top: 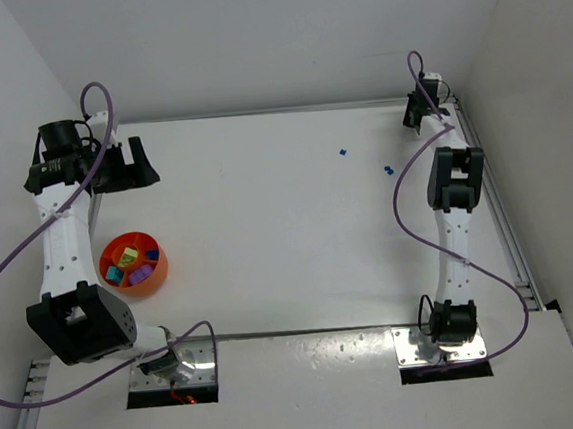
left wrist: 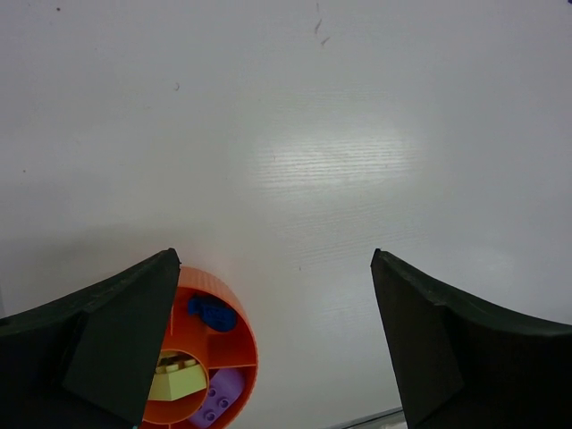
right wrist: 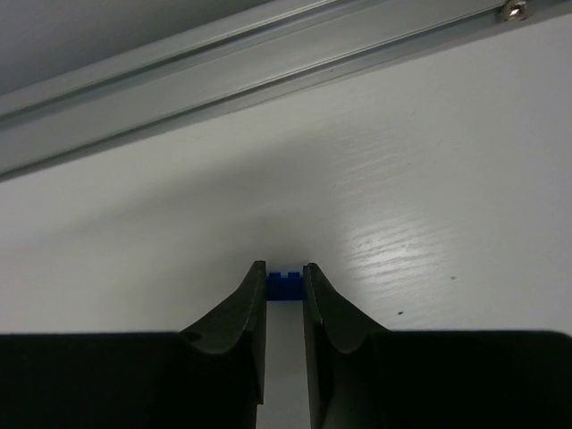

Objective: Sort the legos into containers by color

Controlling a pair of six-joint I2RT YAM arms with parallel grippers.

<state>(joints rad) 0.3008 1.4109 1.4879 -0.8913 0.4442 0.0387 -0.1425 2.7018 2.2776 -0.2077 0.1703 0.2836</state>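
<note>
the right hand [right wrist: 284,271] is pinching a small blue brick [right wrist: 284,287] between the tips of its two black fingers [right wrist: 239,326], and the brick is sitting on the white tabletop [right wrist: 429,206]. the brick's studs and the face below them are showing; the fingers are hiding only its sides. just beyond it a metal rail [right wrist: 223,63] is running along the tabletop's edge, and a screw head [right wrist: 511,11] is being cut off at the top right corner. seen from above, the right hand [top: 420,110] is sitting in the far right corner, too small to read.

the left hand [left wrist: 273,259] is standing spread wide and holding nothing, with the frame's lower edge cutting off its fingers [left wrist: 116,340]. the orange bowl [left wrist: 248,353] is peeking out past the left finger, partly hidden. dividers are splitting it into compartments: a blue piece [left wrist: 212,313] is lying in one, a pale yellow brick [left wrist: 176,382] in another, a purple piece [left wrist: 219,398] in a third.

from above, the left hand [top: 122,167] is hanging near the far left, well apart from the orange bowl [top: 163,268], which is sitting beside the left arm. two blue bits [top: 342,152] [top: 388,170] are lying loose toward the right arm. purple cables [top: 398,205] are looping off both arms, and plain white walls [top: 251,37] are closing in the tabletop.
</note>
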